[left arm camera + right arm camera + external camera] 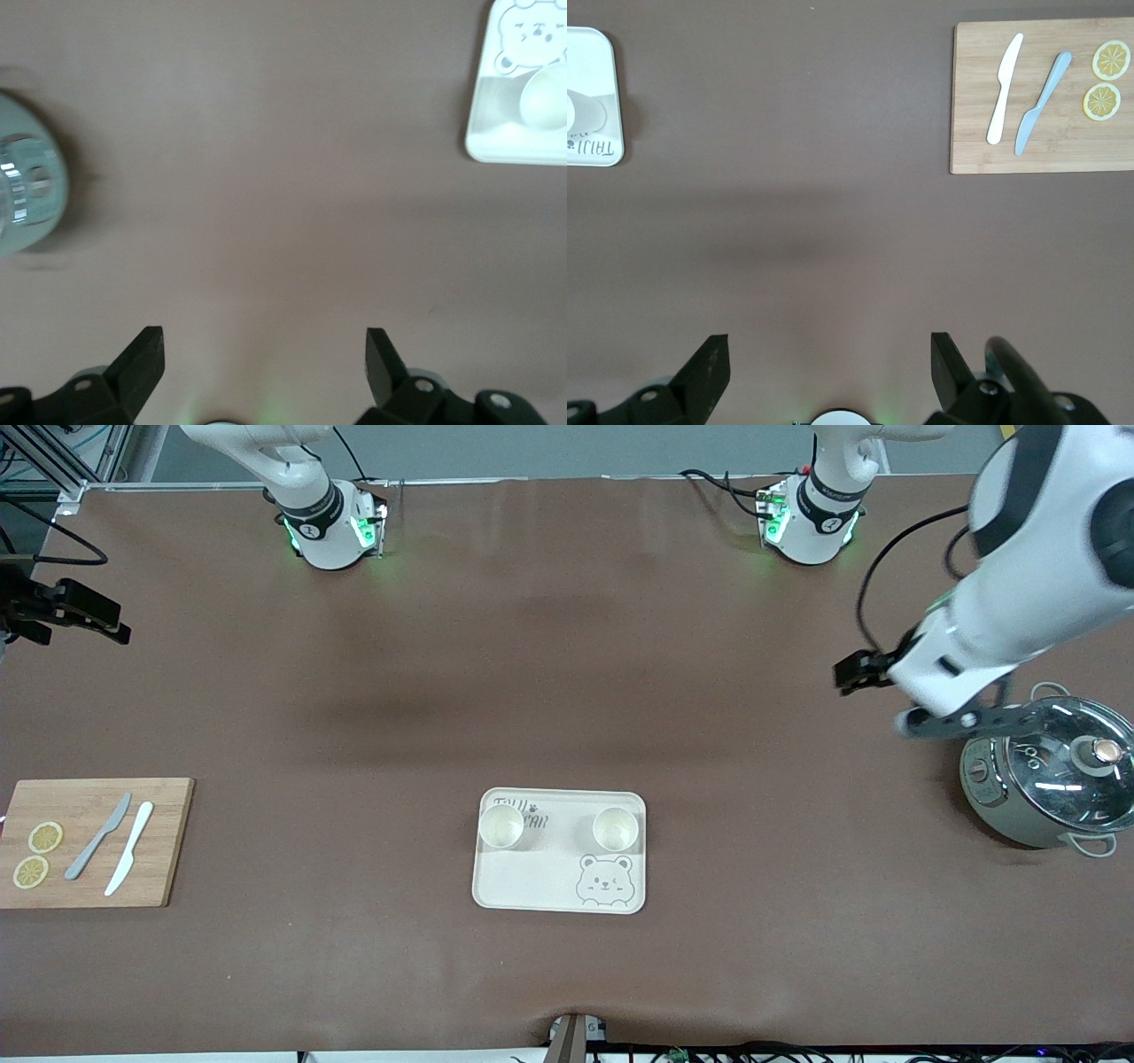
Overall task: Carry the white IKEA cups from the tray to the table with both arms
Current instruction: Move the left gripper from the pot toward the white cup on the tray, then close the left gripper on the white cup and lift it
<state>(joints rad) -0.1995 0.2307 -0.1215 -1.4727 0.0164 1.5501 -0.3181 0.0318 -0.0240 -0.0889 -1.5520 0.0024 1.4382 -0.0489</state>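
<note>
Tray [532, 886] carrying both cups [500, 825] [616, 828], well apart from either gripper. Left gripper [264, 354], right gripper [829, 356]: jaws gaping wide, holding nothing; only the front view is showing both cups.

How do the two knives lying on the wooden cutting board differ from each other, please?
The grey knife is darker, with a metallic grey look, while the white knife is plain white. The grey knife lies closer to the lemon slices; the white knife lies on its side away from them, slightly nearer the front camera. Both lie flat on the cutting board, slanted nearly parallel, and look similar in length and shape.
</note>
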